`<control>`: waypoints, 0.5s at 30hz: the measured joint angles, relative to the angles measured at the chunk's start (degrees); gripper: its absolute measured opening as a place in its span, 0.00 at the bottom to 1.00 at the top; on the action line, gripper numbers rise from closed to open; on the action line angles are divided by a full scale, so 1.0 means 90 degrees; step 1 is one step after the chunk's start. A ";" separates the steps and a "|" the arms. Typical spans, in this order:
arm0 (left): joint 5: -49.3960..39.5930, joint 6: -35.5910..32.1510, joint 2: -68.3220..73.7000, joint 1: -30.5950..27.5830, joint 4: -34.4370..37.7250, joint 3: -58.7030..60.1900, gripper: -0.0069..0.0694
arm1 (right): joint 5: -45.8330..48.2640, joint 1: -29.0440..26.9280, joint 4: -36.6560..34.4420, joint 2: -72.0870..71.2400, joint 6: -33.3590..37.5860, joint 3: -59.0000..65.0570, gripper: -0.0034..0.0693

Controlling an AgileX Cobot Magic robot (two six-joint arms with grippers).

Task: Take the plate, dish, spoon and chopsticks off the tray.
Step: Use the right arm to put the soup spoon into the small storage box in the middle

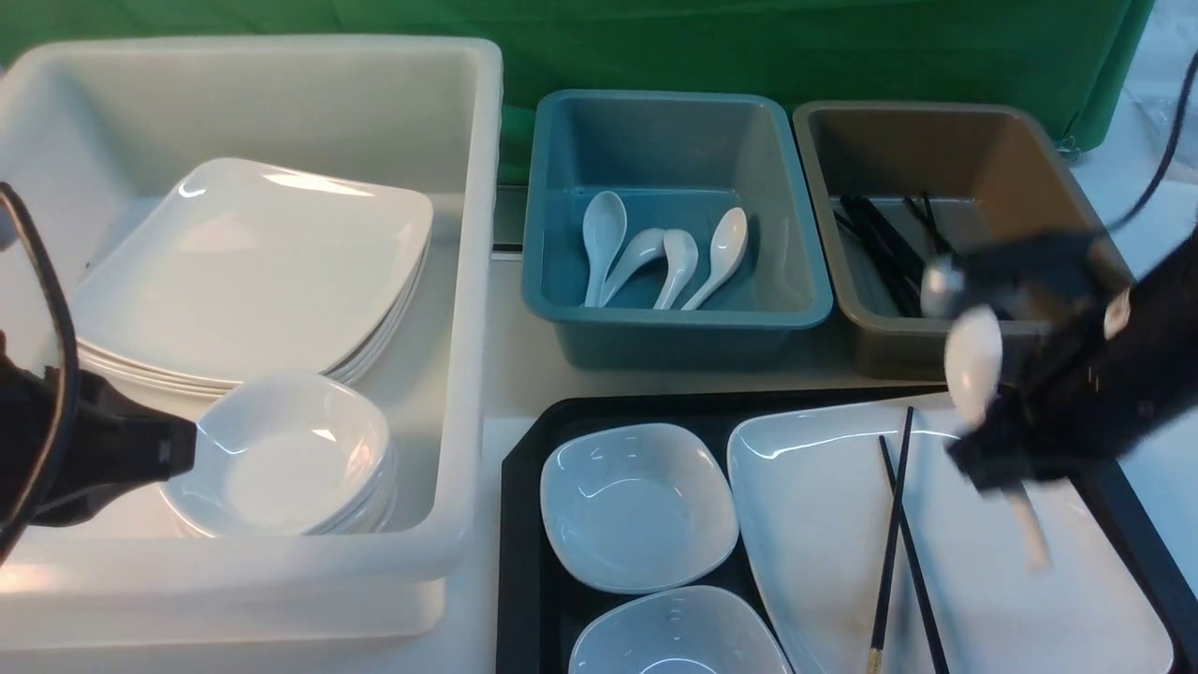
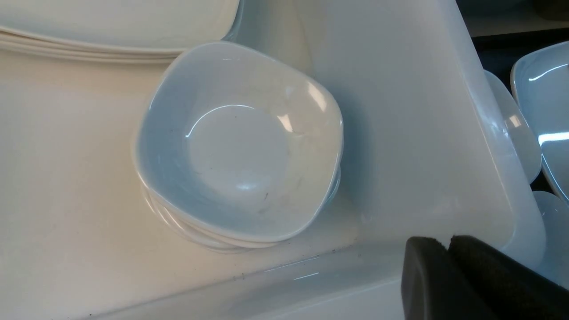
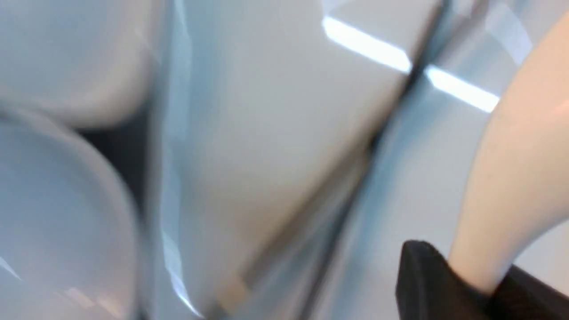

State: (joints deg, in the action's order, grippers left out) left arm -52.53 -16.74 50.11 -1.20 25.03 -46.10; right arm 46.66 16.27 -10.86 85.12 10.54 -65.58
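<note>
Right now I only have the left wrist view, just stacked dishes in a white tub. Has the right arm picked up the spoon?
Observer: Yes, the right gripper is shut on the spoon, over the plate.
Operator: Where are the chopsticks?
Observer: The chopsticks lie on that plate, on the tray.
Operator: Any spoons put away already?
Observer: Four spoons lie in the blue tub.

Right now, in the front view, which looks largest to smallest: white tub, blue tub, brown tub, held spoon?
1. white tub
2. blue tub and brown tub look alike; the brown one is partly hidden
3. spoon
</note>
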 joint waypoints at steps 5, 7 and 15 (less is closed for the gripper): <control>0.0006 0.0000 0.0000 0.0000 0.0000 0.0000 0.14 | -0.0242 0.0002 -0.1003 0.0618 0.0434 -0.1475 0.16; 0.0006 -0.0009 0.0000 0.0000 0.0000 0.0000 0.14 | -0.0281 0.0038 -0.1294 0.1314 0.0513 -0.2383 0.16; 0.0000 -0.0120 0.0000 0.0000 0.0000 0.0000 0.14 | -0.0482 0.0096 -0.1396 0.3901 0.0216 -0.5031 0.16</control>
State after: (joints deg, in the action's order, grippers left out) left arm -52.53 -17.82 50.11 -1.20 25.03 -46.10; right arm 42.32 17.13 -23.42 120.23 12.49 -110.86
